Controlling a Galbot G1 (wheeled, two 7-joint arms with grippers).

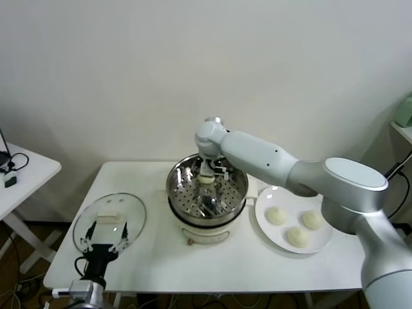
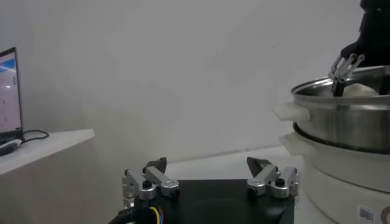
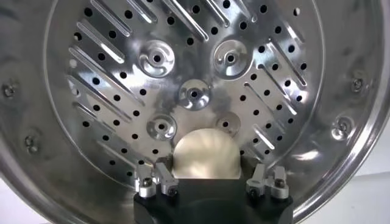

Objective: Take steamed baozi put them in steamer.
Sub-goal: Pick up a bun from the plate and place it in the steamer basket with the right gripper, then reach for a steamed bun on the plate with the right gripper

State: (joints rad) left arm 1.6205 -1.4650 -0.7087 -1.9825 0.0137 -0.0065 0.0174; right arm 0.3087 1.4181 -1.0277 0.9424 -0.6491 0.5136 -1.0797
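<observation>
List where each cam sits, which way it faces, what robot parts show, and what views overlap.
Head: high, looking forward and down at the table; right arm over the steamer, left gripper low by the glass lid.
Left wrist: low, facing sideways across the table; own open gripper, steamer's side beyond.
Right wrist: straight down into the steamer; own open gripper around a baozi.
Shared: steamer in all three.
</observation>
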